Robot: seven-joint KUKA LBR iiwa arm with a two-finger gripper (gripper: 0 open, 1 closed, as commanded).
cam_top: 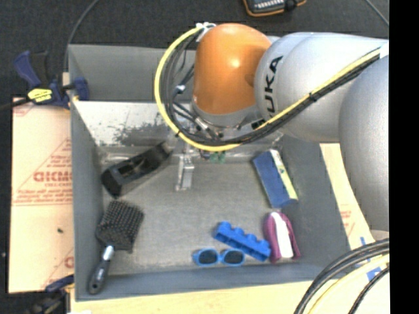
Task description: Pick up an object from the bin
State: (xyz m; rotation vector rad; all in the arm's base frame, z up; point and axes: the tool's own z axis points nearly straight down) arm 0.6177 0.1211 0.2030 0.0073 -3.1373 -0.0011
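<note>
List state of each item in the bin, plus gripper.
gripper: hangs over bare bin floor, mid-bin
black stapler-like tool: lying flat, back left
black hairbrush: lying flat, bristles up, front left
blue sunglasses: lying flat, front middle
blue toy brick: lying flat, front
purple-white bottle: on its side, front right
blue pad: lying flat, right side

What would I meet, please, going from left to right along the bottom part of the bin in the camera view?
black hairbrush → blue sunglasses → blue toy brick → purple and white bottle
</note>
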